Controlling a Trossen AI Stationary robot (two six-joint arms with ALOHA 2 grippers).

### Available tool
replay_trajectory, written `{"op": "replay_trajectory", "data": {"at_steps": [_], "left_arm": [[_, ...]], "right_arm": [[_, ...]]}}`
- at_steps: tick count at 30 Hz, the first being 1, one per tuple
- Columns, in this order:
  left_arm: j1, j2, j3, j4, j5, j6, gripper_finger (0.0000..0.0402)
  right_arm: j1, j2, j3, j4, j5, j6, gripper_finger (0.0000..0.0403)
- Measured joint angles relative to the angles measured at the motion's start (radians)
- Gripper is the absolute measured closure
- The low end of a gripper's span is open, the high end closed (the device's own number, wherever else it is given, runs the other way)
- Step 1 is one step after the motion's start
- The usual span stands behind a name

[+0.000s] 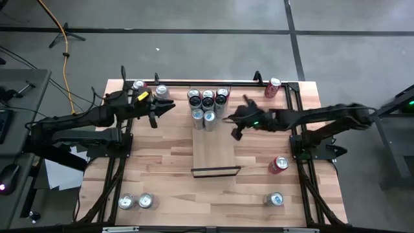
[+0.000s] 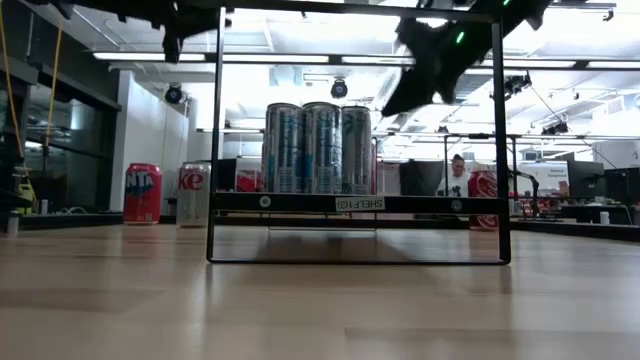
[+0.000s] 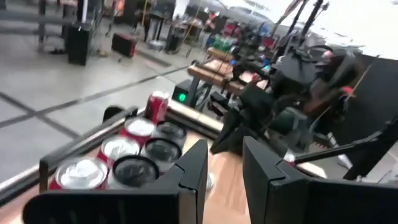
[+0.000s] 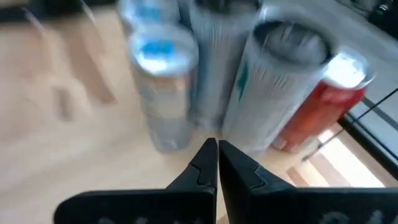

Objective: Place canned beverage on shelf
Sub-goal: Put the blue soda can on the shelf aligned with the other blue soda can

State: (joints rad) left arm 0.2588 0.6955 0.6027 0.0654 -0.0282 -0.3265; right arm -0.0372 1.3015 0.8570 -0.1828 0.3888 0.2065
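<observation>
The shelf (image 1: 215, 152) lies along the middle of the table (image 1: 162, 175), and a cluster of cans (image 1: 207, 107) already stands packed at its far end. The right gripper (image 1: 237, 127) hangs just beside that cluster, over the shelf's right edge, jaws clenched on nothing; the right wrist view shows its tips pressed together with the cans just beyond them. The left gripper (image 1: 155, 114) sits near the table's far left corner, close to two loose cans (image 1: 150, 89), fingers (image 3: 198, 168) slightly parted and empty. More loose cans lie around the table, including a red can (image 1: 279, 164) near the right edge. The main risk I see is the right gripper swinging sideways into the packed cans and toppling them, since it hangs so close.
</observation>
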Motion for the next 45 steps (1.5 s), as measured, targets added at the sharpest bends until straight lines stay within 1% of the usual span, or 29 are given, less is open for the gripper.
{"op": "replay_trajectory", "data": {"at_steps": [2,6,8,12,16,19,24,28,29,31,33,36,40,43,45], "left_arm": [[0.0,-0.023,0.018,-0.004,0.01,0.033,0.0349],[-0.002,-0.05,0.057,-0.006,0.021,0.169,0.0356],[-0.01,-0.052,0.062,-0.013,0.019,0.217,0.0366],[-0.02,-0.044,0.062,-0.031,0.021,0.25,0.0396],[-0.037,-0.031,0.056,-0.036,0.073,0.26,0.0401],[-0.049,-0.03,0.031,-0.015,0.106,0.265,0.0401],[-0.06,-0.027,0.002,0.058,0.1,0.251,0.0401],[-0.06,-0.026,0.001,0.069,0.073,0.234,0.0401],[-0.06,-0.026,0.001,0.067,0.063,0.224,0.0401],[-0.06,-0.026,0.001,0.063,0.058,0.201,0.0401],[-0.06,-0.026,0.001,0.061,0.057,0.198,0.0401],[-0.06,-0.026,0.001,0.061,0.057,0.191,0.0401],[-0.06,-0.026,0.001,0.06,0.014,0.144,0.0401],[-0.06,-0.026,0.001,0.06,-0.01,0.119,0.0401],[-0.06,-0.026,0.001,0.06,-0.022,0.119,0.0401]], "right_arm": [[-0.006,-0.088,0.0,-0.001,-0.047,0.002,0.0403],[-0.018,-0.246,0.0,0.058,-0.16,-0.004,0.0403],[-0.022,-0.304,0.0,0.095,-0.178,-0.002,0.0403],[-0.022,-0.377,0.0,0.159,-0.18,0.002,0.0403],[-0.022,-0.392,0.0,0.192,-0.177,0.002,0.0403],[-0.022,-0.38,0.0,0.195,-0.152,0.002,0.0402],[-0.022,-0.353,0.0,0.196,-0.136,0.002,0.0402],[-0.022,-0.346,0.0,0.2,-0.138,0.009,0.0402],[-0.025,-0.346,0.0,0.198,-0.15,0.022,0.0401],[-0.04,-0.345,0.0,0.202,-0.22,0.033,0.0391],[-0.052,-0.346,0.0,0.203,-0.29,0.045,0.0368],[-0.073,-0.346,0.0,0.203,-0.36,0.04,0.0312],[-0.105,-0.346,0.0,0.203,-0.425,0.057,0.0208],[-0.117,-0.345,0.0,0.202,-0.436,0.056,0.013],[-0.121,-0.345,0.0,0.202,-0.439,0.033,0.009]]}}
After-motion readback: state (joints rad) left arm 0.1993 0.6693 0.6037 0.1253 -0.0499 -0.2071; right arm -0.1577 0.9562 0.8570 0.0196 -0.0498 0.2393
